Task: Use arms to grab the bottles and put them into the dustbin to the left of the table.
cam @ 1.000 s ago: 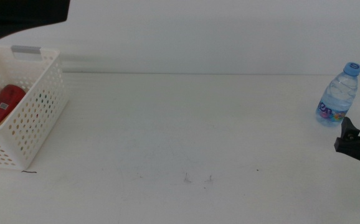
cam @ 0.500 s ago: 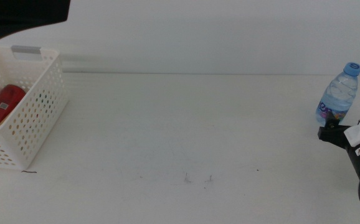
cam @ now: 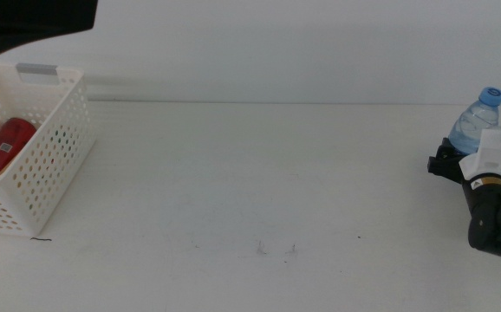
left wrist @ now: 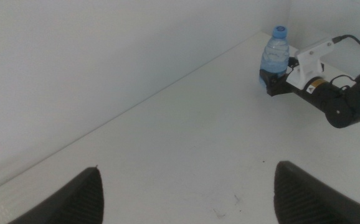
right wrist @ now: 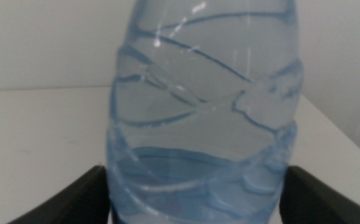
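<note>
Right wrist view has the right hand (right wrist: 195, 205) spread wide around the upright bottle (right wrist: 202, 118) at the counter's (cam: 250, 191) far right edge, not visibly gripping; left hand (left wrist: 186, 193) open, empty.

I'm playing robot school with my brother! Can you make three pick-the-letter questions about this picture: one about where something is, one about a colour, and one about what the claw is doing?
1. Where is the red can?
A. Inside the white basket
B. Beside the water bottle
C. In the middle of the table

2. What colour is the cap on the water bottle?
A. Red
B. Green
C. Blue

3. How is the right gripper placed?
A. Far from the bottle, at the basket
B. Open, with one jaw on each side of the bottle
C. Lifting the bottle high in the air

Answers:
1. A, the can lies in the basket at the table's left.
2. C, the cap is light blue.
3. B, the right wrist view shows the bottle filling the gap between the spread jaws, while it stands on the table.

The left gripper waits, open, away from the bottle.
</note>
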`<state>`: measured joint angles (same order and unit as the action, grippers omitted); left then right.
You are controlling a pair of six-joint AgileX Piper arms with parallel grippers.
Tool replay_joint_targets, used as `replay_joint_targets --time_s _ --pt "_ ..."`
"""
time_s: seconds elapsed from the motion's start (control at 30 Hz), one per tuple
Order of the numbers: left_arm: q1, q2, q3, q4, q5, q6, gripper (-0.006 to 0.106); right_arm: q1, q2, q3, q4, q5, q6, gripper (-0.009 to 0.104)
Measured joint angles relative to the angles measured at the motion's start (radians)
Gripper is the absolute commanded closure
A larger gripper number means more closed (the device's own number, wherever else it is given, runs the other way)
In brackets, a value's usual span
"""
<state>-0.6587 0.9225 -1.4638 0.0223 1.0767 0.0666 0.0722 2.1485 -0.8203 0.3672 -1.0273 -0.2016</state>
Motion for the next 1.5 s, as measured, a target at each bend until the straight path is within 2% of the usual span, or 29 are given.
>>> replay_joint_targets --time_s 0.03,0.07,0.1,0.13,0.27,0.4,0.47,0.5,0.8,0.93,1.03,1.17,1.27,1.37,1.5 --pt "0.000 0.000 0.000 0.000 0.000 0.000 0.007 0.000 0.009 -0.014 0.009 0.013 -0.014 0.024" --pt "0.000 0.000 0.000 0.000 0.000 0.000 0.007 0.000 0.013 -0.024 0.014 0.024 -0.027 0.043" --pt "0.000 0.000 0.000 0.000 0.000 0.000 0.007 0.000 0.015 -0.034 0.016 0.033 -0.035 0.064" --pt "0.000 0.000 0.000 0.000 0.000 0.000 0.007 0.000 0.017 -0.037 0.019 0.039 -0.045 0.093" --pt "0.000 0.000 0.000 0.000 0.000 0.000 0.007 0.037 -0.018 -0.046 0.032 0.111 -0.056 0.098" --pt "0.000 0.000 0.000 0.000 0.000 0.000 0.007 0.161 -0.061 -0.142 -0.025 0.293 -0.058 0.098" --pt "0.000 0.000 0.000 0.000 0.000 0.000 0.007 0.235 -0.061 -0.258 -0.079 0.410 -0.043 0.098" --pt "0.000 0.000 0.000 0.000 0.000 0.000 0.007 0.297 -0.037 -0.386 -0.126 0.488 -0.014 0.098" --pt "0.000 0.000 0.000 0.002 0.000 0.000 0.007 0.474 0.235 -0.791 -0.295 0.571 0.058 0.098" --pt "0.000 0.000 0.000 0.002 0.000 0.000 0.007 0.499 0.318 -0.861 -0.316 0.579 0.072 0.097" --pt "0.000 0.000 0.000 0.002 0.000 0.000 0.007 0.499 0.320 -0.869 -0.313 0.574 0.072 0.085" --pt "0.000 0.000 0.000 0.002 0.000 0.000 0.007 0.499 0.324 -0.870 -0.313 0.580 0.074 0.053" --pt "0.000 0.000 0.000 0.002 0.000 0.000 0.007 0.503 0.324 -0.870 -0.320 0.597 0.098 0.036" --pt "0.000 0.000 0.000 0.002 0.000 0.000 0.007 0.509 0.303 -0.871 -0.329 0.661 0.147 0.027" --pt "0.000 0.000 0.000 0.004 0.000 0.000 0.007 0.510 0.261 -0.878 -0.332 0.798 0.173 0.024"
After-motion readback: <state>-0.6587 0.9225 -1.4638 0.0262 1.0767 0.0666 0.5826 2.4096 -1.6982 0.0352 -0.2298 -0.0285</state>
